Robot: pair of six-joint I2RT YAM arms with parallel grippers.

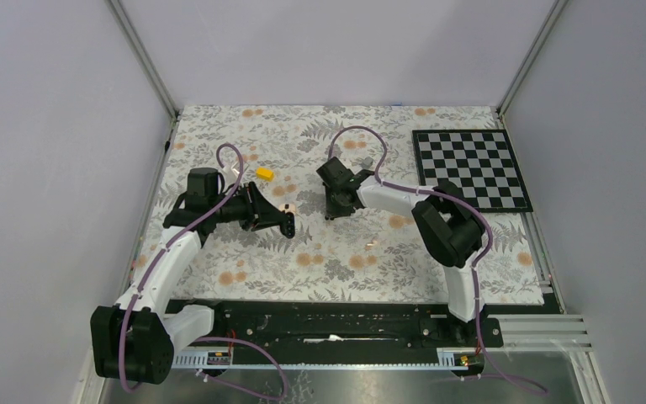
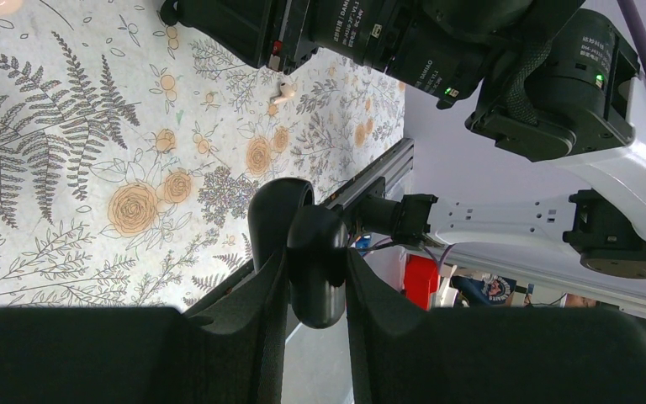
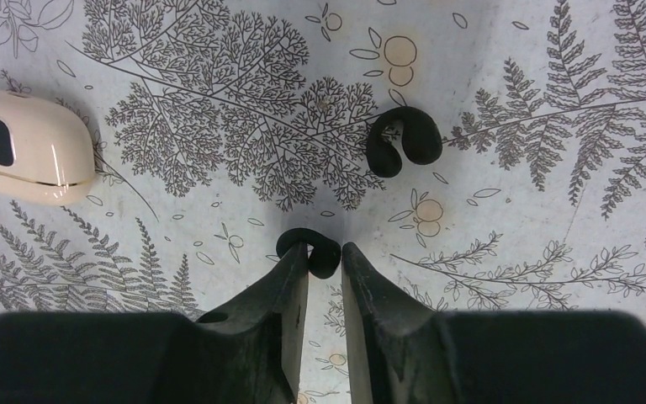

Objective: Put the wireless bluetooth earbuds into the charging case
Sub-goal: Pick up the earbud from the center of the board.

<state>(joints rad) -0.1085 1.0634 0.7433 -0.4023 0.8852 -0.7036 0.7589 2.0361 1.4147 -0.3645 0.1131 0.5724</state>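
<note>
Left gripper (image 2: 315, 269) is clamped on the black, glossy, oval charging case (image 2: 318, 244), held clear of the floral worktop (image 3: 513, 210). The case's long axis runs across the fingers and it juts beyond the tips, showing two rounded lobes. Right gripper (image 3: 325, 251) has its jaws narrow. One small matte-black earbud (image 3: 323, 261) lies on the worktop at its tips, but whether it is pinched cannot be told. The second earbud (image 3: 404, 141), curled like a C that opens lower left, lies farther out. A cream pod (image 3: 29, 151) with a black oval patch rests to the left.
</note>
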